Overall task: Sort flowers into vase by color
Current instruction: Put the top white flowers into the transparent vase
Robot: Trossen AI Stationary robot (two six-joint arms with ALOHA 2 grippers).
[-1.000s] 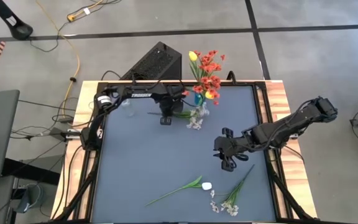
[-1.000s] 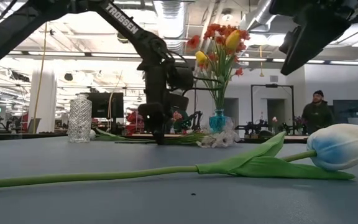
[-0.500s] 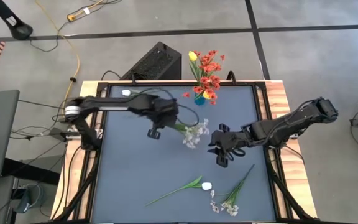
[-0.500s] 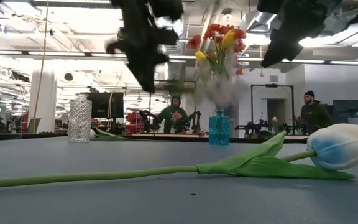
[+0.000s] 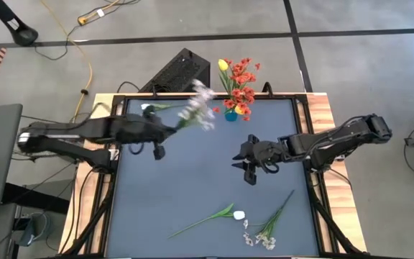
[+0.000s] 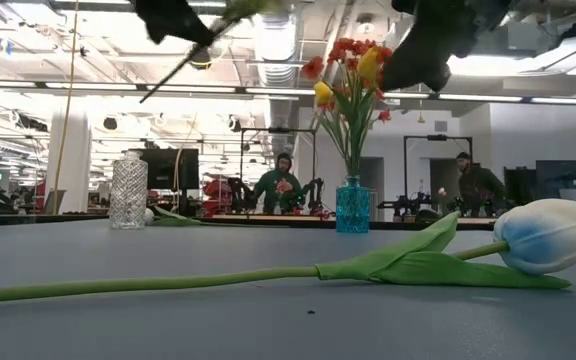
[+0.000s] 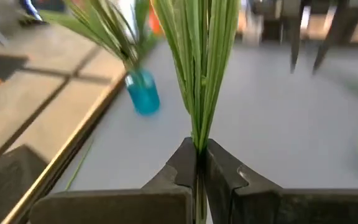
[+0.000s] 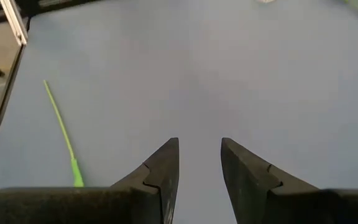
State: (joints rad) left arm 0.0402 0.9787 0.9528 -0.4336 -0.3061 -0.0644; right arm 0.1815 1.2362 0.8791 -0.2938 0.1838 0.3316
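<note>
Overhead, the left gripper (image 5: 165, 129) is pinched tight on a sprig of tiny whitish blossoms (image 5: 198, 108), lifted above the table (image 5: 192, 187), its blossom end angling toward the blue vase (image 5: 231, 115). The right gripper (image 5: 244, 160) hovers mid-table, fingers spread, empty.

Both arms are matte black, built of jointed tubular segments with black cables trailing from the bases. Left arm (image 5: 85, 133) carries a pale grey joint cap. Right arm (image 5: 336, 140) is black throughout. Fingers (image 8: 160, 174) are dark, wedge-shaped, smooth-faced.
</note>
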